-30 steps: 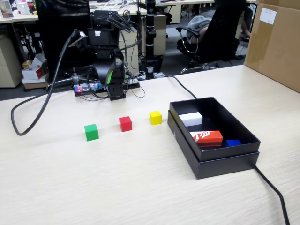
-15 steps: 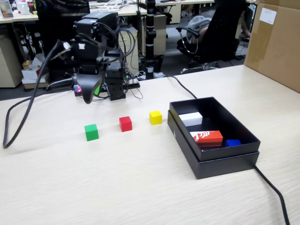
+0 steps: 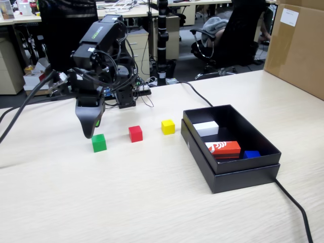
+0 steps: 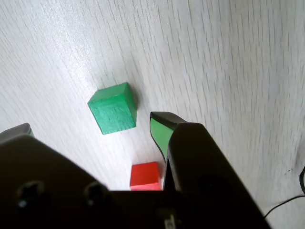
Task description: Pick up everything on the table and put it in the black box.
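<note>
A: What does the arm (image 3: 104, 55) look like?
B: Matte black plastic, green lettering on the upper link, thin black cables (image 3: 129, 61) around it.
A: And the gripper (image 4: 93, 126)?
B: Black, green-lined finger, two screws.

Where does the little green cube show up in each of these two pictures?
Fixed view: green cube sits on the table, leftmost of three cubes, just below the tool.
Wrist view: green cube lies left of centre, just beyond the tool's green-lined finger.
Shared landmark: the red cube, its neighbour in both.
</note>
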